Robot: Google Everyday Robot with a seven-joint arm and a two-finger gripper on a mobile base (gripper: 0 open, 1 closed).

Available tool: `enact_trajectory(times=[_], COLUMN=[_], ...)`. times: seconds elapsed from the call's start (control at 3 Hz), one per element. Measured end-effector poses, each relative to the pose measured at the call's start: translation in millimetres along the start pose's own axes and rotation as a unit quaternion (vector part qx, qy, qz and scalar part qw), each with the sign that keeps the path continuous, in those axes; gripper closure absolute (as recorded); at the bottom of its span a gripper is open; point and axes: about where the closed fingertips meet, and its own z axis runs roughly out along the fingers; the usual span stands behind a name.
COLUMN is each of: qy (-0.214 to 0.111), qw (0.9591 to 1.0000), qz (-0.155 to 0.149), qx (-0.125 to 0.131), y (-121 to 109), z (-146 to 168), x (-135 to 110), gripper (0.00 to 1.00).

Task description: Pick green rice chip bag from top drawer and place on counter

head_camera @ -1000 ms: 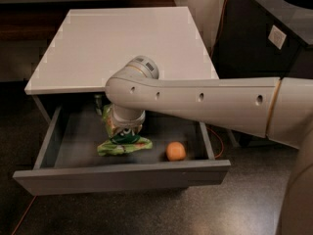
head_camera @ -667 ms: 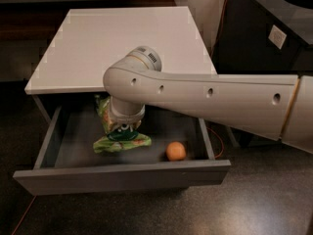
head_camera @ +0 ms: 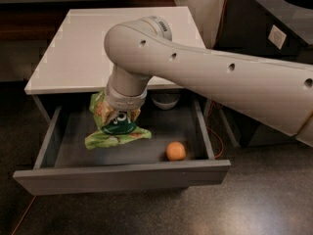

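Observation:
The top drawer (head_camera: 122, 176) is pulled open below the white counter (head_camera: 73, 58). My gripper (head_camera: 120, 115) points down over the left half of the drawer and is shut on the green rice chip bag (head_camera: 116, 131). The bag is crumpled and hangs from the fingers, its dark round logo facing the camera. It appears lifted off the drawer floor, its top near the counter's front edge. My wrist hides the upper middle of the bag.
A small orange ball (head_camera: 175, 151) lies on the drawer floor, front right. A pale round object (head_camera: 165, 100) sits at the drawer's back under the counter edge. A dark cabinet (head_camera: 274, 33) stands at the right. My arm spans the right side.
My gripper has moved up and slightly left with the bag in it. The bag has risen from the drawer floor. The orange ball has not moved.

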Motion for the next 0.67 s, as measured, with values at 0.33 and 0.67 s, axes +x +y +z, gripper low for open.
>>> enact_trajectory(times=[0.33,0.67], qy=[-0.03,-0.034], qw=[0.9992,0.9991], qz=[-0.013,-0.012], qx=[0.022,0.024], y=[-13.1,-15.5], z=[-28.2,-58.9], x=[-8.9,3.5], gripper=[1.0,1.0])
